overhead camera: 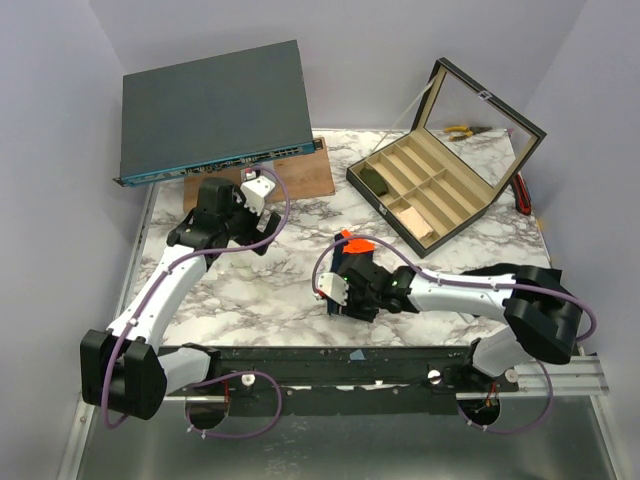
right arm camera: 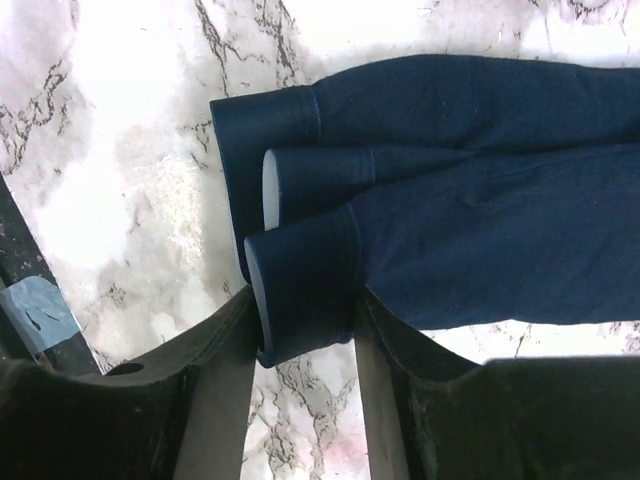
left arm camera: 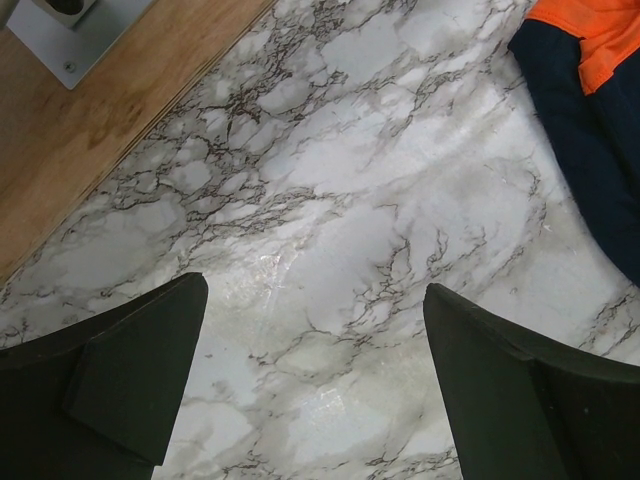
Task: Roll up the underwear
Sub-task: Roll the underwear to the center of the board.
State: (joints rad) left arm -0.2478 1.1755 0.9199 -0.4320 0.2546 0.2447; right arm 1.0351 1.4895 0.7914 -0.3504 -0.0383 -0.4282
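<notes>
The underwear [overhead camera: 357,243] lies on the marble table [overhead camera: 260,290] near the middle, navy with an orange patch showing; most of it is hidden under my right gripper. In the right wrist view the navy fabric [right arm camera: 480,200] lies folded in layers with stitched hems at its left end. My right gripper [right arm camera: 300,320] is closing on the nearest hem fold; it also shows in the top view [overhead camera: 350,265]. My left gripper [left arm camera: 315,330] is open and empty over bare marble, left of the underwear [left arm camera: 590,150], and shows in the top view [overhead camera: 252,232].
A wooden board [overhead camera: 300,175] and a dark network switch [overhead camera: 215,110] stand at the back left. An open compartment box [overhead camera: 430,195] with a clear lid stands at the back right, with a dark roll [overhead camera: 375,180] in one compartment. A red-handled tool [overhead camera: 522,192] lies at the right edge.
</notes>
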